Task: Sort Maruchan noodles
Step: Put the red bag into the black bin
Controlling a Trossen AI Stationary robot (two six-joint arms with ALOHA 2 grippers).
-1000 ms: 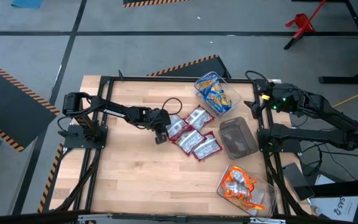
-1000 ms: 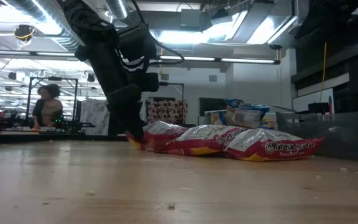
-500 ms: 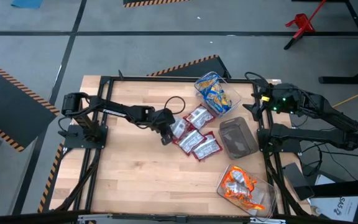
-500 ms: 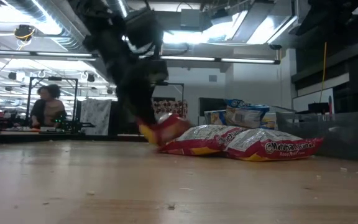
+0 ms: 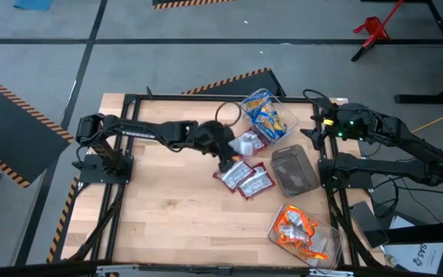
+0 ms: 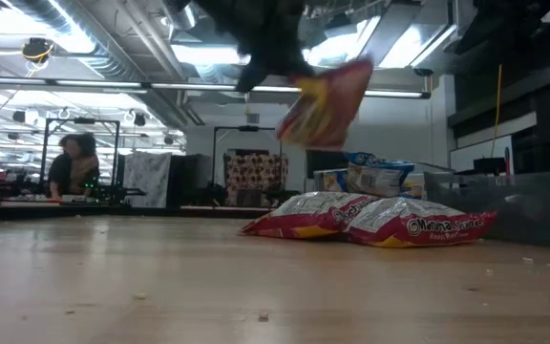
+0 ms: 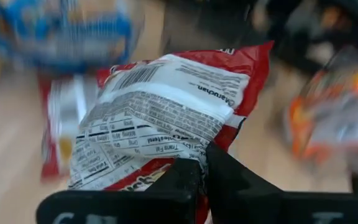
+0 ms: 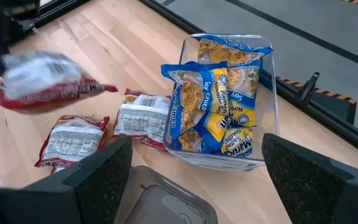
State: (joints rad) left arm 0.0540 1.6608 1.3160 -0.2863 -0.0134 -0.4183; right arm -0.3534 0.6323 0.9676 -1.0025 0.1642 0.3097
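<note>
Now lifted clear of the table (image 5: 160,200): one red-and-white packet (image 7: 166,118), a second ago lying at the 9 o'clock edge of the red pile and being closed on, then tipped up half a second ago, hangs in the air in the low view (image 6: 325,100). Pinched by a corner between the pressed-together fingers of the left gripper (image 7: 202,177), and carried toward 3 o'clock, over the pile's middle in the high view (image 5: 228,151). Means the pick has succeeded and the carry to a tub has begun, probably toward the dark grey tub (image 5: 294,169) at 3 o'clock of the pile, which shows no packets inside. Left on the wood: three more red packets (image 5: 244,178), so the red sort looks barely begun. Blue-and-yellow packets already stacked in the clear tub (image 8: 269,112) at 1 o'clock; orange ones in another clear tub (image 5: 325,231) at 5 o'clock. Held packet: shiny, crinkled, white back panel with barcode and nutrition print, red border, sagging loosely from the grip. Waiting at the 3 o'clock table edge, fingers spread wide and empty: right gripper (image 8: 191,180).
</note>
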